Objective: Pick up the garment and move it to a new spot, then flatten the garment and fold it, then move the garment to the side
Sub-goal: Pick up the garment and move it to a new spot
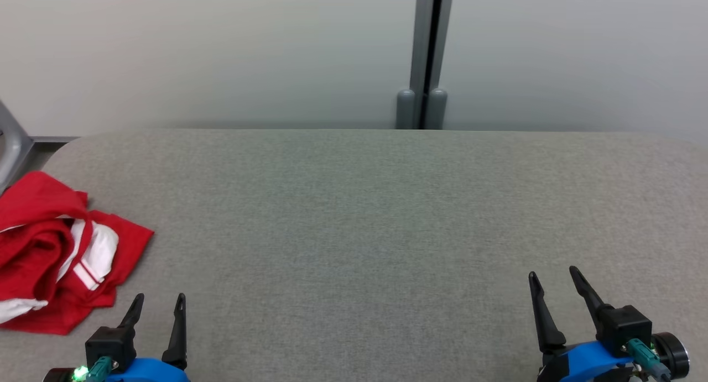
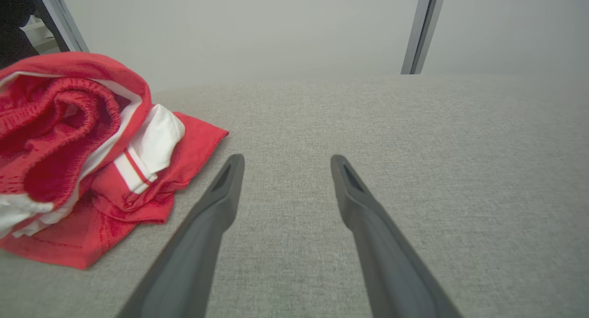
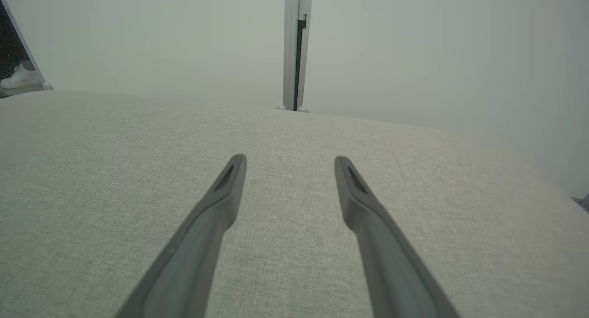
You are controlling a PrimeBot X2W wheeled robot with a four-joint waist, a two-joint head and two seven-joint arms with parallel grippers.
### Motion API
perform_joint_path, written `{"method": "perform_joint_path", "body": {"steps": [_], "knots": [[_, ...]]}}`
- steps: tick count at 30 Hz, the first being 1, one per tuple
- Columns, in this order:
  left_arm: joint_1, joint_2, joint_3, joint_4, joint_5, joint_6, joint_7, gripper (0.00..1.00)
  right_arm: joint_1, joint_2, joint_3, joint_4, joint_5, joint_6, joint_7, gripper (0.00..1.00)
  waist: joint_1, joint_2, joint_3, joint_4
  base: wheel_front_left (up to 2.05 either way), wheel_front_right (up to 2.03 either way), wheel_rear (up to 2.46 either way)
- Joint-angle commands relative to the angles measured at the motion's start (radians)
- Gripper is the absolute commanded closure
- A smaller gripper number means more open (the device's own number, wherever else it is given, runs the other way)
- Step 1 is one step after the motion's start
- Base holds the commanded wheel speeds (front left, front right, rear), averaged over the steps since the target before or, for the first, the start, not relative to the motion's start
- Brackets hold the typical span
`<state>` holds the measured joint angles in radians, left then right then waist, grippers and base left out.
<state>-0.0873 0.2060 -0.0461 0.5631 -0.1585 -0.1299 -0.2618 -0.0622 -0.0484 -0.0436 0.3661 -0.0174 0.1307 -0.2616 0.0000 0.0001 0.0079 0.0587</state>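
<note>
A crumpled red-and-white garment (image 1: 52,249) lies at the nine o'clock edge of the grey padded table (image 1: 354,205), at ten o'clock from the left gripper (image 1: 160,298). That gripper and the right gripper (image 1: 553,272) hover empty, fingers spread. A clean pickup likely means pinching a thick fold, then carrying it centreward. Behind are a pale wall (image 1: 221,50) and, at twelve o'clock, a grey post (image 1: 426,56).

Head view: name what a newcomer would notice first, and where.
The crumpled red and white garment at the left of the grey table stands out most. The left gripper sits just right of it, open and not touching it, and the right gripper stands open at the lower right. A grey post rises behind the table.
</note>
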Motion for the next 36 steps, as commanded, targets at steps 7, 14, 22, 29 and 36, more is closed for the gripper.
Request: {"method": "perform_joint_path", "body": {"steps": [7, 14, 22, 29, 36], "knots": [[-0.031, 0.016, 0.001, 0.012, -0.026, -0.002, -0.004, 0.0, -0.037, -0.005, 0.04, 0.017, 0.022, 0.0, -0.005, 0.0, 0.0, -0.0001, 0.039, 0.145, 0.0, 0.0, 0.0], [-0.045, 0.032, 0.022, 0.028, -0.052, -0.002, -0.004, 0.0, -0.088, -0.005, 0.09, 0.044, 0.03, 0.0, -0.004, 0.0, 0.0, -0.0001, 0.068, 0.292, 0.0, 0.0, 0.0], [-0.047, 0.026, 0.056, 0.048, -0.073, -0.002, -0.004, 0.0, -0.144, -0.005, 0.137, 0.085, 0.023, 0.0, -0.004, 0.0, 0.0, -0.0001, 0.095, 0.412, 0.0, 0.0, 0.0], [-0.052, 0.02, 0.061, 0.065, -0.084, -0.002, -0.004, 0.0, -0.17, -0.005, 0.154, 0.111, 0.014, 0.0, -0.004, 0.0, 0.0, -0.0001, 0.104, 0.468, 0.0, 0.0, 0.0], [-0.08, 0.014, 0.082, 0.08, -0.085, -0.002, -0.004, 0.0, -0.193, -0.005, 0.171, 0.121, 0.004, 0.0, -0.004, 0.0, 0.0, -0.0001, 0.135, 0.46, 0.0, 0.0, 0.0]]}}
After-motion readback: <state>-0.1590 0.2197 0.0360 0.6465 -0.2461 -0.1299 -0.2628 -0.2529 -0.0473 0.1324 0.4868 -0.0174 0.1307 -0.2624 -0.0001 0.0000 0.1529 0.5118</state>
